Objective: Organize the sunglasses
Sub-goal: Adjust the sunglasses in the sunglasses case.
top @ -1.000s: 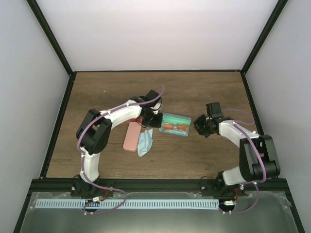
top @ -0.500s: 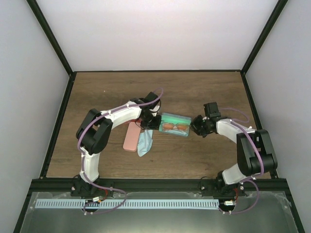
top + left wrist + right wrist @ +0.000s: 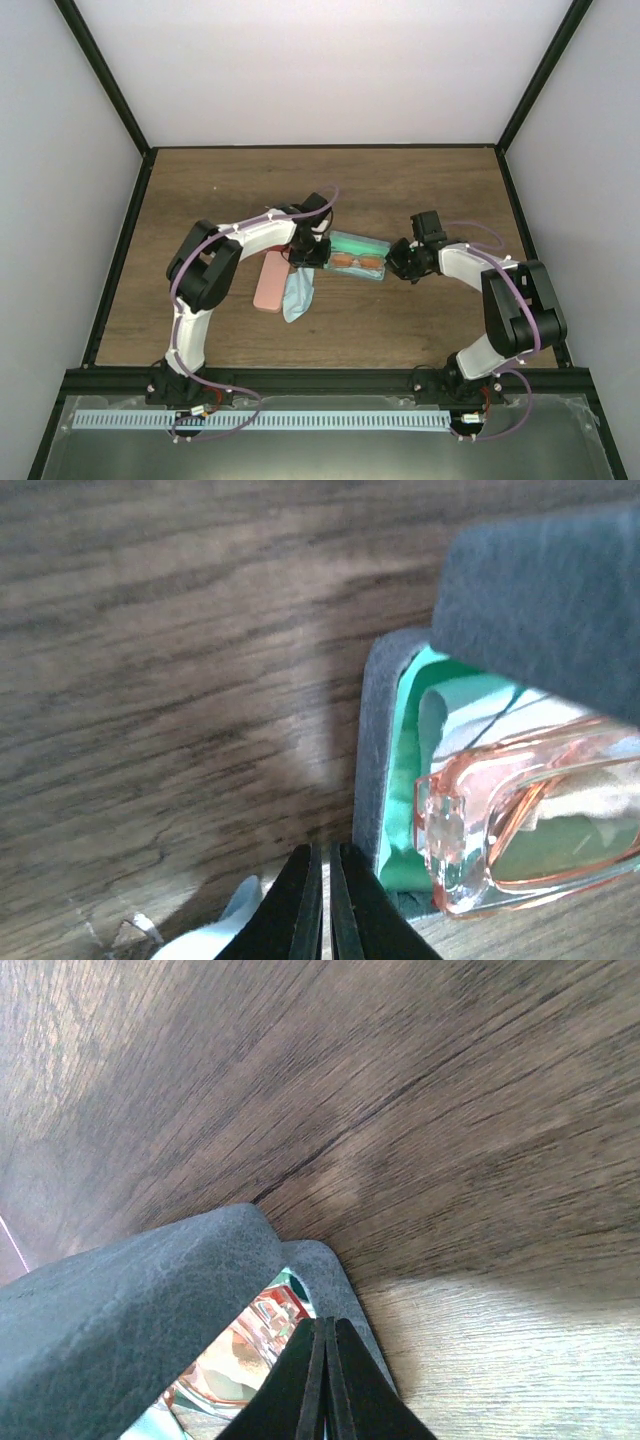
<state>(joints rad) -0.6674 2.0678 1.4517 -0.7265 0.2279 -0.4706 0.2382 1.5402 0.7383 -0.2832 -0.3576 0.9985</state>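
Note:
One pair of orange-red sunglasses (image 3: 358,263) lies in an open grey-blue case (image 3: 376,243) with green lining, mid-table. My left gripper (image 3: 313,256) is shut and empty, right beside the case's left end. In the left wrist view its tips (image 3: 326,858) sit beside the grey rim (image 3: 372,770), with the sunglasses' frame corner (image 3: 450,830) just inside. My right gripper (image 3: 394,263) is shut at the case's right end. In the right wrist view its tips (image 3: 322,1328) rest against the case rim (image 3: 335,1278), under the raised lid (image 3: 130,1300), with the sunglasses (image 3: 240,1352) behind.
A closed pink case (image 3: 270,282) lies left of the open one, with a light blue cloth (image 3: 298,292) next to it, whose corner (image 3: 215,940) shows under the left fingers. Black frame rails border the wooden table (image 3: 240,190).
My right gripper has moved left, up to the right end of the open case. The left arm's elbow has swung a little right; its gripper stays at the case's left end.

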